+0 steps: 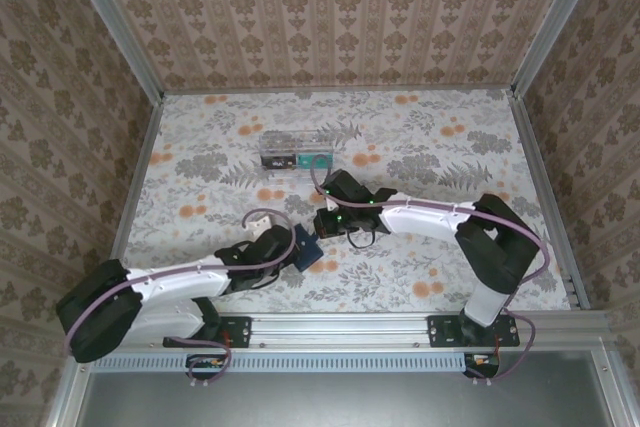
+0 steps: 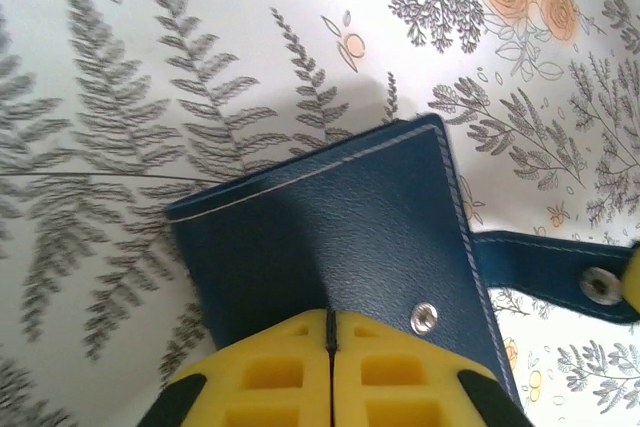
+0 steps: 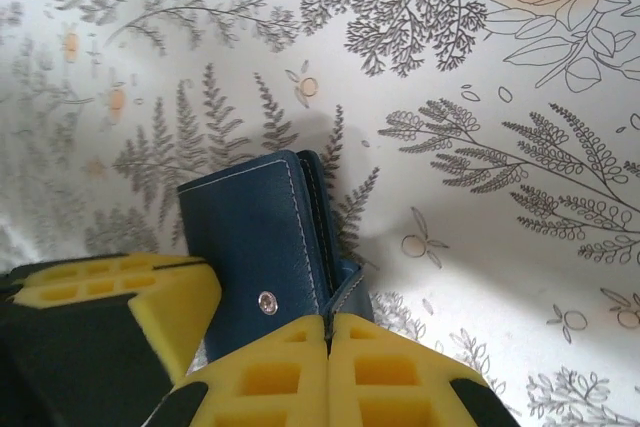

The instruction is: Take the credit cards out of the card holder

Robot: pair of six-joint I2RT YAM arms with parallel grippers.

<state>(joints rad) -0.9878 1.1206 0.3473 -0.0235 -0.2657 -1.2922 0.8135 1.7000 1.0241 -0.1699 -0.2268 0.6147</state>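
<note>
Left gripper (image 2: pixel 330 332) closed tight over dark blue stitched leather card holder (image 2: pixel 330 237); right gripper (image 3: pixel 328 332) likewise closed, pinching its snap tab (image 2: pixel 545 259).

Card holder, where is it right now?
In the top view the card holder lies near the front centre of the table, nearer the arms than the clear box. The left tool is shut over it and the right tool grips it.

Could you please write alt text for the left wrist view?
A folded blue card holder lies on a floral tablecloth, the left gripper shut over its cover. Its unsnapped strap trails to the right.
</note>
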